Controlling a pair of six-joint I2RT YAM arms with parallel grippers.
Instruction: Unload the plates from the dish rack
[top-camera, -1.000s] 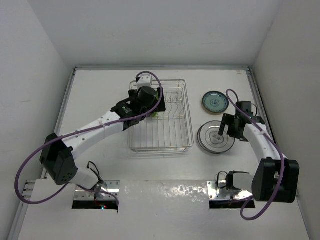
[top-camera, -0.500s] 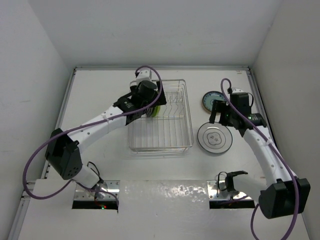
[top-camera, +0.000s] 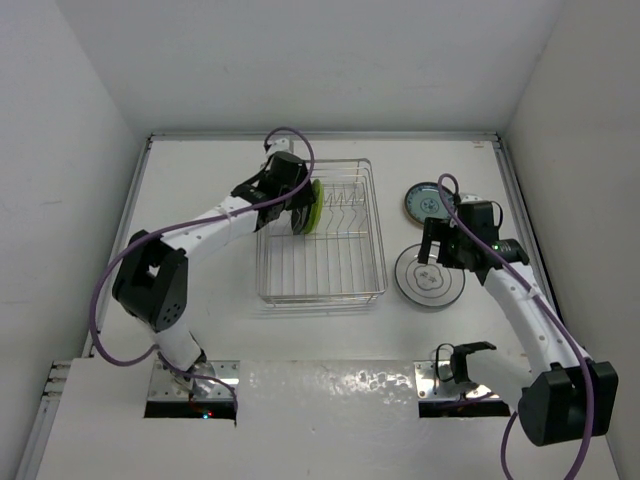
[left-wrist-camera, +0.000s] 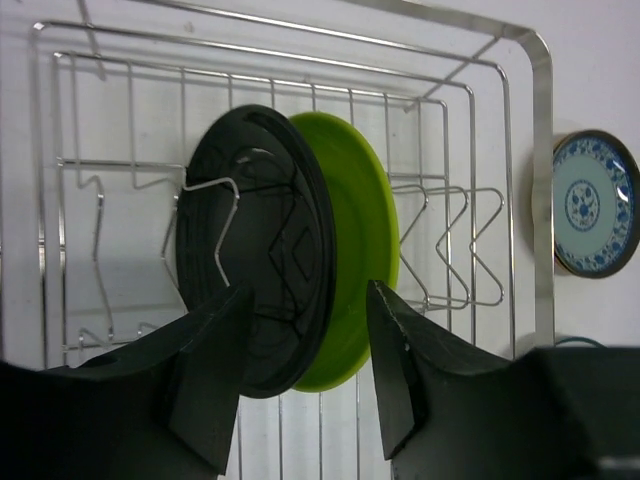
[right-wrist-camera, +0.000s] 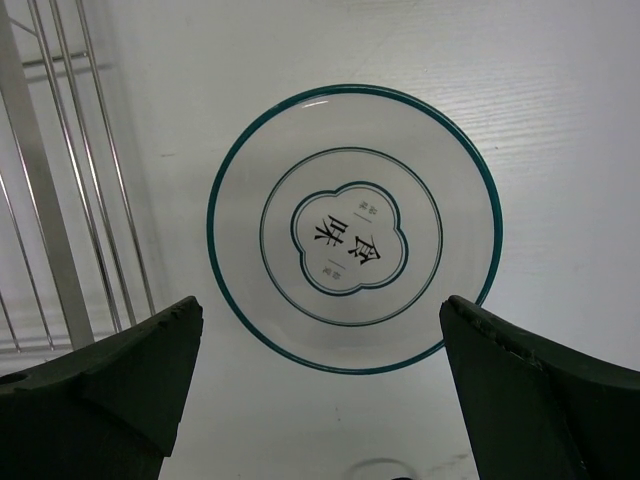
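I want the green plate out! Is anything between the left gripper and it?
Yes. A black plate stands upright close beside the lime green plate in the dish rack. Both sit between the fingers of the left gripper, so one finger faces the black plate.

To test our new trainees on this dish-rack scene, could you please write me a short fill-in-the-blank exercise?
1. The black plate and the lime green plate in the dish rack sit between the fingers of the ____ tool.
2. The right tool hangs above the teal-rimmed plate with its jaws ____.
3. Flat on the table outside the rack lie ____ plates.
Missing words: left; open; two.
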